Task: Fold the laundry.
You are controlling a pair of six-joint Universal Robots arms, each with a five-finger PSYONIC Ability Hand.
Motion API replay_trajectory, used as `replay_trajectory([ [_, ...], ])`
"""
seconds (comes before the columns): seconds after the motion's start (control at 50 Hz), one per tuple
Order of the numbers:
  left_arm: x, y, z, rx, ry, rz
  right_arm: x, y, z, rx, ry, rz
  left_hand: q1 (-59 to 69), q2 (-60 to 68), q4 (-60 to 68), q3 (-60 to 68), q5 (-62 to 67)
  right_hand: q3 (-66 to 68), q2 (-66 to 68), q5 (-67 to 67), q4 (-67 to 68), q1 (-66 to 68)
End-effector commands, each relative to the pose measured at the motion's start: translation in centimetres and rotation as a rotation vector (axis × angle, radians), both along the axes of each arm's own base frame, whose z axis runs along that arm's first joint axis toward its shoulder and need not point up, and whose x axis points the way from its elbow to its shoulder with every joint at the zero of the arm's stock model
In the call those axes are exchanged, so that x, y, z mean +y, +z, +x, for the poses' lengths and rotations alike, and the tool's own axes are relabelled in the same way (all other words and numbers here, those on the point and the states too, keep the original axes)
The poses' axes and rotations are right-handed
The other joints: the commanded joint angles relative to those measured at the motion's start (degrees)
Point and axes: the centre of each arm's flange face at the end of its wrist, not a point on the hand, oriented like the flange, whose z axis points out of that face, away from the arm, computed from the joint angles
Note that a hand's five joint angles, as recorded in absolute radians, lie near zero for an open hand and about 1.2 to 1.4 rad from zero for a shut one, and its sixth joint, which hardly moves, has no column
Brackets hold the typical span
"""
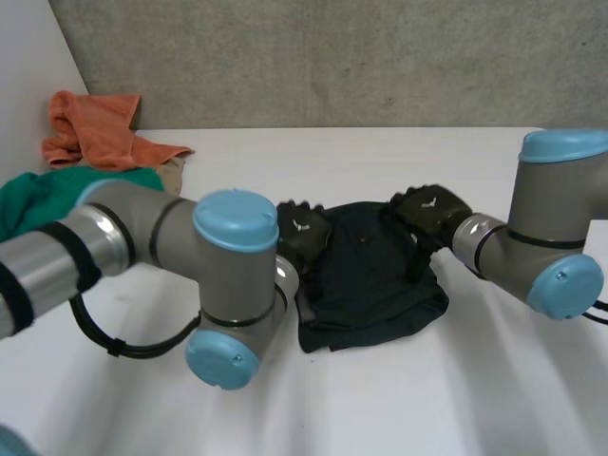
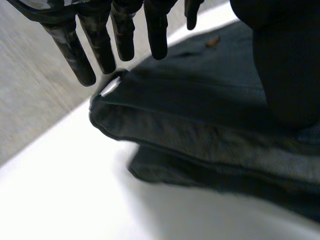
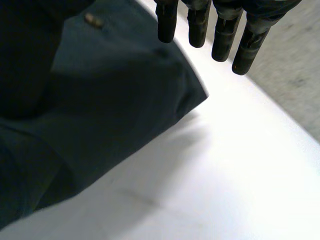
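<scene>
Risking uneven fold: left hand [image 2: 122,35] has fingers straight, spread, gripping nothing; closing on top layer only could slide stacked layers apart at left edge. Right hand [image 3: 224,35] same, fingers straight, empty; closing past corner would scrape table [image 1: 399,399], miss cloth. Orange cloth [image 1: 95,128], green cloth [image 1: 47,195] heaped far left, well apart. Dark garment [image 1: 370,275] mid-table, partly folded: bunched far-left edge at left fingertips, pointed far-right corner under right fingertips.
</scene>
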Motion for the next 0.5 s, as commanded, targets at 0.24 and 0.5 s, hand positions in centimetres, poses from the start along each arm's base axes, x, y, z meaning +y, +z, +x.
replay_trajectory([
  [0.24, 2.2, 10.9, 4.1, 0.200, -0.142, -0.062, 2.8, 0.3, -5.3, -0.306, -0.224, 0.255, -4.2, -2.4, -2.6, -3.4, -1.0, -0.8, -1.9, -3.5, -3.5, 2.1],
  [0.5, 2.0, 12.2, 6.4, 0.346, -0.209, 0.062, 3.4, -3.4, -5.2, -0.354, -0.114, 0.350, -3.7, -1.9, -2.1, -2.9, -0.5, -0.8, -1.9, -3.5, -3.5, 2.1],
])
